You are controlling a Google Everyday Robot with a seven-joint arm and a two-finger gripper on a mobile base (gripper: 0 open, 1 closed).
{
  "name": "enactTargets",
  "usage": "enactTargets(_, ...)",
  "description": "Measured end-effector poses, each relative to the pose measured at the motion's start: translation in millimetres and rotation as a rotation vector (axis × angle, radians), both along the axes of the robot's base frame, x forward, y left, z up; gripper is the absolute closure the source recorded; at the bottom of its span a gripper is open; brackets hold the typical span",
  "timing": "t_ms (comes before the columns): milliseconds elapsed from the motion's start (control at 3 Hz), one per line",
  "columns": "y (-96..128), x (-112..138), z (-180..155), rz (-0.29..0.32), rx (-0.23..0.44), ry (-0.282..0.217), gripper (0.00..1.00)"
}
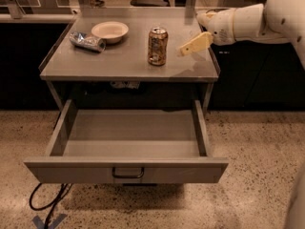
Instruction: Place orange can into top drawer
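The orange can [157,46] stands upright on the bench [95,63], near the middle of the top and toward the front edge, with its long axis vertical and its silver rim up. The end effector [194,44] hovers just off the can at its 3 o'clock, so the can lies at the end effector's 9 o'clock, near but clearly apart and at about the same height. The end effector holds nothing, and it is set wide.

The single arm [248,20] reaches in from the 3 o'clock edge of the view. Its pale forearm runs roughly level over the bench's right rim, and the end effector angles down toward 8 o'clock at the wrist.

The top drawer [126,170] is pulled fully out at the can's 6 o'clock, below the bench edge. A pale bowl [110,31] and a crushed can [86,41] sit at the orange can's 10 o'clock, well clear of the approach line.

I judge the grasp not yet made. The coming move looks like a short sideways close toward 9 o'clock on an upright cylinder.
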State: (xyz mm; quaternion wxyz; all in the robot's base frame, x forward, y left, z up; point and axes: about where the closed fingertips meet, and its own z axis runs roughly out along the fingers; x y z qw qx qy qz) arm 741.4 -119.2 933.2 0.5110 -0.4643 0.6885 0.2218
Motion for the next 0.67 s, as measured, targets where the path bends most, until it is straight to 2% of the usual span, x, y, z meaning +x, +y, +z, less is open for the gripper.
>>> enactTargets(333,29.2,8.6,-14.5,0.058,0.012,0.043,0.0)
enactTargets(667,53.5,17.2,-20.7,0.09,0.031,0.07,0.0)
